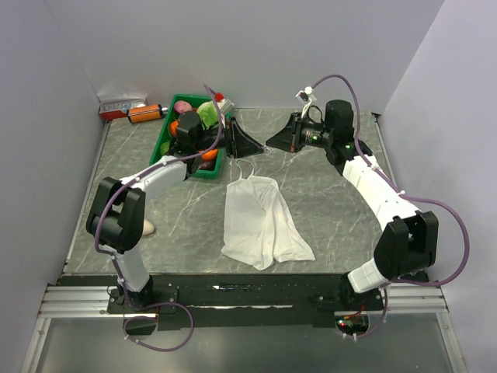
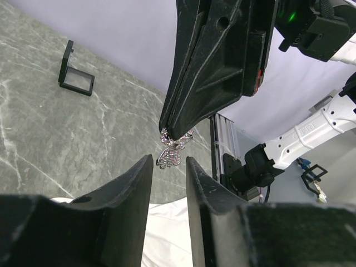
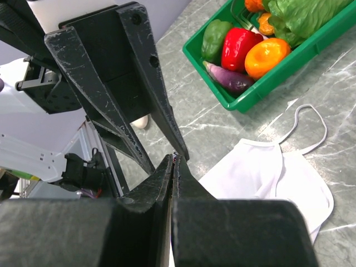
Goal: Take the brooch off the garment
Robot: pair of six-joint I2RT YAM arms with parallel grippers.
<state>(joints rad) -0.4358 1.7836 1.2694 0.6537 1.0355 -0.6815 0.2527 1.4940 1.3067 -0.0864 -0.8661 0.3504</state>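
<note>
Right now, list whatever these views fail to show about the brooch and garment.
Top view: brooch too small, lost between both tool tips.
Right wrist view: shut fingers of the right tool hide the brooch.
Left wrist view: garment mostly blocked by the left tool, cut by the bottom edge.

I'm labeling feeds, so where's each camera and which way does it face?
Top external: above, behind the robot, looking down on left gripper, right gripper, garment.
Left wrist: past its own fingers toward the right gripper pinching the brooch.
Right wrist: past its shut fingers, down at the green crate.
All share the garment.
</note>
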